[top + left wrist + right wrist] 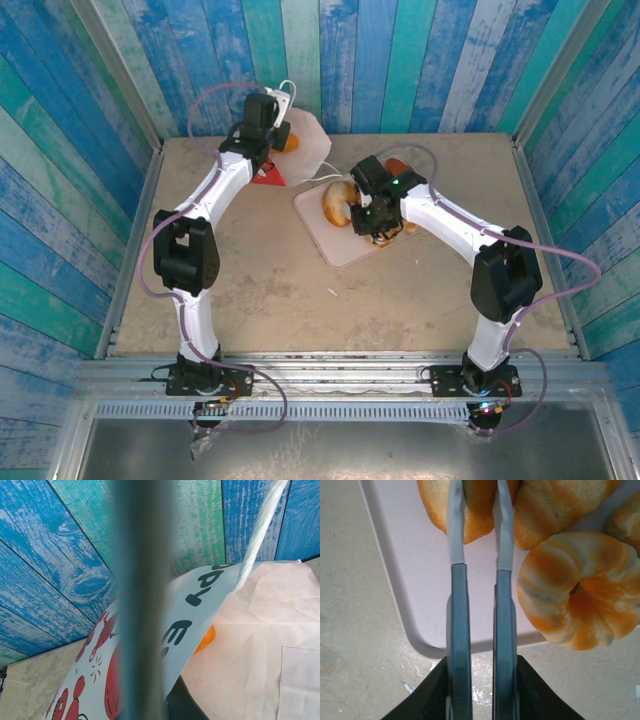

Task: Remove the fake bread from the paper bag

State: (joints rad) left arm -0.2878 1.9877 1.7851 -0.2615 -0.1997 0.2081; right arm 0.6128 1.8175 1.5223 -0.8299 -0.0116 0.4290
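a: from the top camera, where's the paper bag?
b: it lies by the far edge of the bench, left of the middle, with its white inside showing. an orange piece of the fake bread sits in its mouth. the left claw is at the bag's far rim.
a: and the rest?
b: more pastries lie on a pale tray just right of the bench's middle, with a curved pastry at its left side. the right claw hangs over the tray's right part.
a: left wrist camera?
b: the bag's printed wall, with red fruit and dark letters, runs past one blurred finger. the claw is closed together, clamped on the bag's handle. the orange pastry peeks from under the paper, and a white cord handle crosses the top.
a: right wrist camera?
b: the right claw has its fingers a narrow gap apart, tips over a flat bun on the tray. a twisted ring lies just right of the fingers at the tray's edge, beside another bun.
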